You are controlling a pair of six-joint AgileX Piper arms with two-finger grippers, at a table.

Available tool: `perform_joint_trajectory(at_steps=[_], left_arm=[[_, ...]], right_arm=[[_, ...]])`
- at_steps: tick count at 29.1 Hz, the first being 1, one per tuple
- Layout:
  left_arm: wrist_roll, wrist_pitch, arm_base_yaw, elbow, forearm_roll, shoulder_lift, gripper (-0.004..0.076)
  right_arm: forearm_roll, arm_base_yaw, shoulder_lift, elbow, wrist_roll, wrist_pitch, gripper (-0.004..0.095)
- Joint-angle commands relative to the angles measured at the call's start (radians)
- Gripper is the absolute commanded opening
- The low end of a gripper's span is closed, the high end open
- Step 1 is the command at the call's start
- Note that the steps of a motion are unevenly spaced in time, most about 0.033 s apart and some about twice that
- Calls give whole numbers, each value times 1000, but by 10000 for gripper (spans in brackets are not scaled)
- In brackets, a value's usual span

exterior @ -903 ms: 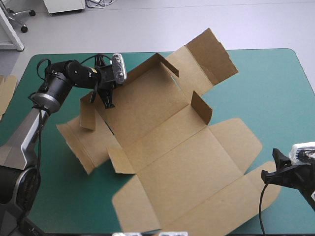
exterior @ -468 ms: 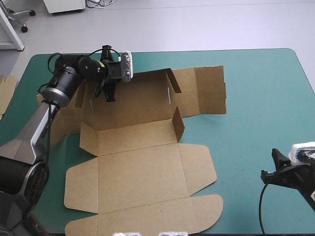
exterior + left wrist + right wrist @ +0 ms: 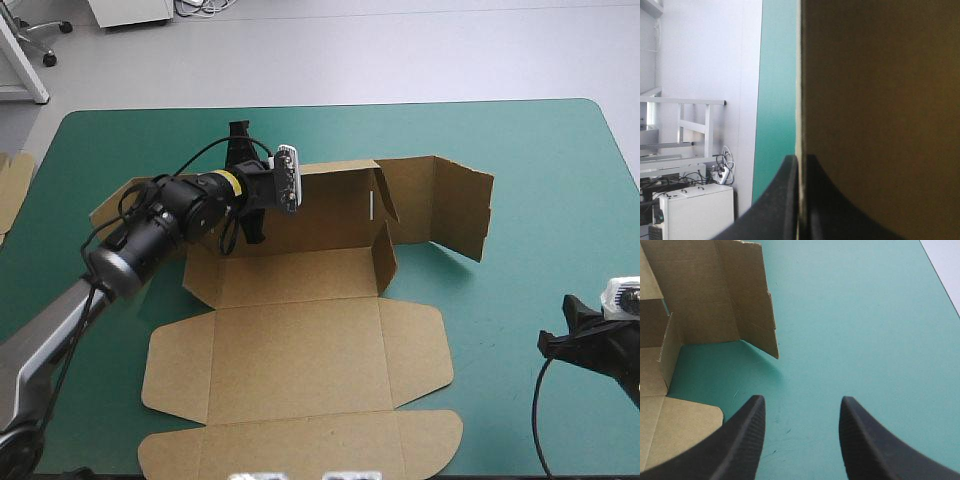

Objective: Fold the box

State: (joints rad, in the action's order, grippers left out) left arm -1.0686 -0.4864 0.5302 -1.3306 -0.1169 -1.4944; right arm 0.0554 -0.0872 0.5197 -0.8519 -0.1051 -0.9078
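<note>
bare teal-green cover [image 3: 855, 315] between right gripper [image 3: 802, 400] and upright box flap [image 3: 754, 305]

Pale grey floor [image 3: 400, 50] is lying beyond the far edge of the teal-green table [image 3: 560, 160]. A white cabinet [image 3: 130, 10] and a wheeled chair base [image 3: 45, 35] are standing there, with cables [image 3: 205, 6] trailing beside the cabinet.

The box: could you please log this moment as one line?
left gripper: shut on box, rear wall | right gripper: open, apart from box | lid: flat
</note>
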Motion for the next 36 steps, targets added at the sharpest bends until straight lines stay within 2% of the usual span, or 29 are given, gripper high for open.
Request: perform_joint_trajectory(at_steps=[1, 9, 12, 14, 22, 28, 31, 33, 34, 36], left_arm=[[137, 132, 40, 74, -83, 118, -15], [324, 171, 70, 211, -246, 209, -15], [397, 217, 70, 257, -352, 222, -15], [416, 256, 70, 284, -396, 226, -15], [418, 285, 104, 320, -433, 226, -15], [554, 245, 149, 322, -442, 208, -15], [676, 169, 178, 322, -620, 183, -15], [807, 110, 192, 322, -778, 166, -15], [925, 75, 206, 322, -876, 156, -15], [994, 52, 222, 322, -915, 156, -15]], right_arm=[[24, 0, 73, -79, -3, 38, 444], [22, 0, 212, -205, -3, 36, 444], [11, 0, 264, -239, -3, 34, 444], [-7, 0, 300, -260, -3, 34, 444], [-18, 0, 462, -357, -7, 43, 422], [6, 0, 661, -502, 42, 40, 384], [-2, 0, 746, -580, 55, 5, 384], [-16, 0, 790, -627, 63, -17, 384], [-35, 0, 830, -677, 75, -28, 384], [-45, 0, 866, -728, 75, -39, 384]])
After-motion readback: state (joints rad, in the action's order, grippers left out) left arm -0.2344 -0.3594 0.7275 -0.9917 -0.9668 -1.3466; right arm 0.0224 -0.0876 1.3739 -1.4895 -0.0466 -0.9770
